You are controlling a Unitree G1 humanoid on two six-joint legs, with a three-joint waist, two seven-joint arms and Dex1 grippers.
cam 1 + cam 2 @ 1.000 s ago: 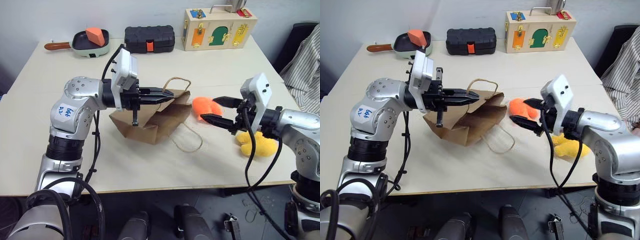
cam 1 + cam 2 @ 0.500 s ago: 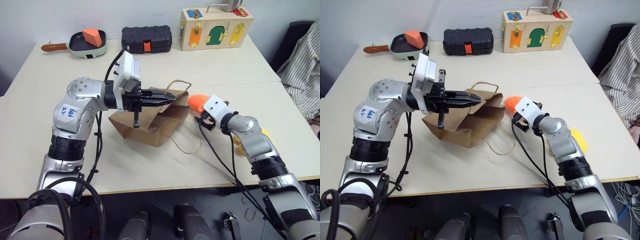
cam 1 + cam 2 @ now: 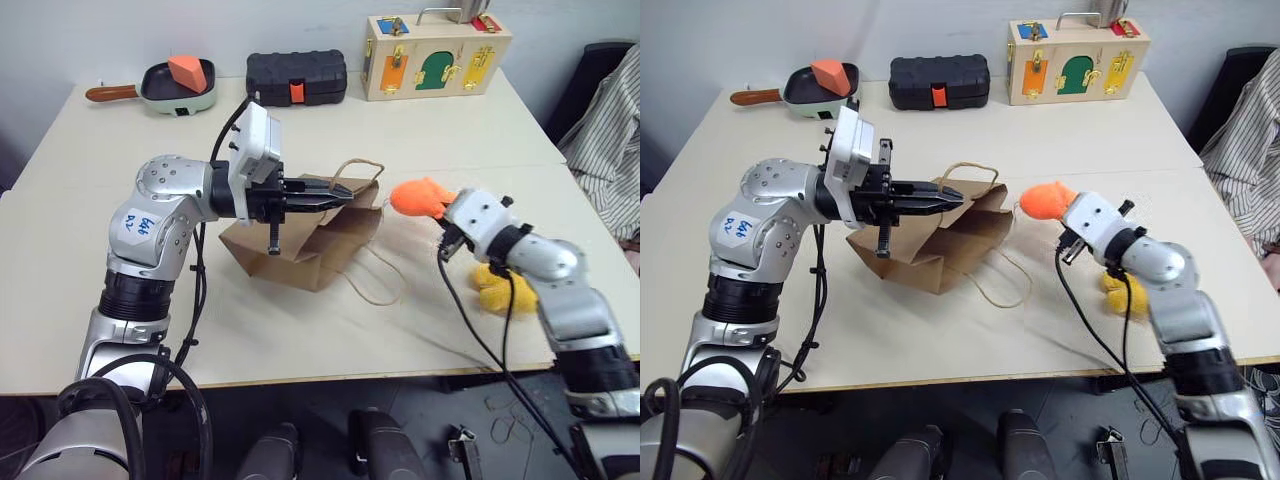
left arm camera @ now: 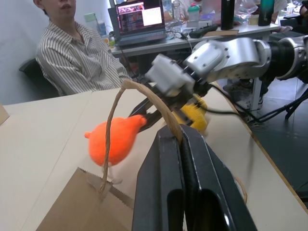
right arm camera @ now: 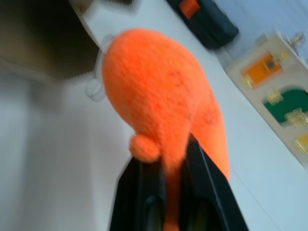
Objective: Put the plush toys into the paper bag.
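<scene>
Left gripper (image 3: pixel 340 192): its jaws are pressing together on the twine handle (image 4: pixel 144 96) of the paper bag (image 3: pixel 300 245), holding the bag's top edge up off the counter (image 3: pixel 420 140)

Paper bag: it is sitting slumped near the middle of the counter, its mouth facing toward the robot's right, with a second twine loop (image 3: pixel 378 278) trailing flat on the counter in front of it

Right gripper (image 5: pixel 166 190): its jaws are pinching the narrow end of the orange plush toy (image 3: pixel 418 197); the wrist view is showing the black fingers (image 5: pixel 204 178) squeezing the fuzz from both sides

Orange plush toy: it is hanging in the air just beside the bag's open mouth, clear of the counter and not inside the bag

Yellow plush toy (image 3: pixel 500 287): it is lying on the counter under the right forearm, well apart from the bag

Far edge of the counter: a pan (image 3: pixel 180 88) is carrying an orange wedge block (image 3: pixel 189 71), a black case (image 3: pixel 296 76) is sitting beside it, and a wooden latch box (image 3: pixel 437 56) is standing further to the right

Beyond the counter: a person in a striped shirt (image 4: pixel 77 57) is sitting near a laptop (image 4: pixel 139 17)
</scene>
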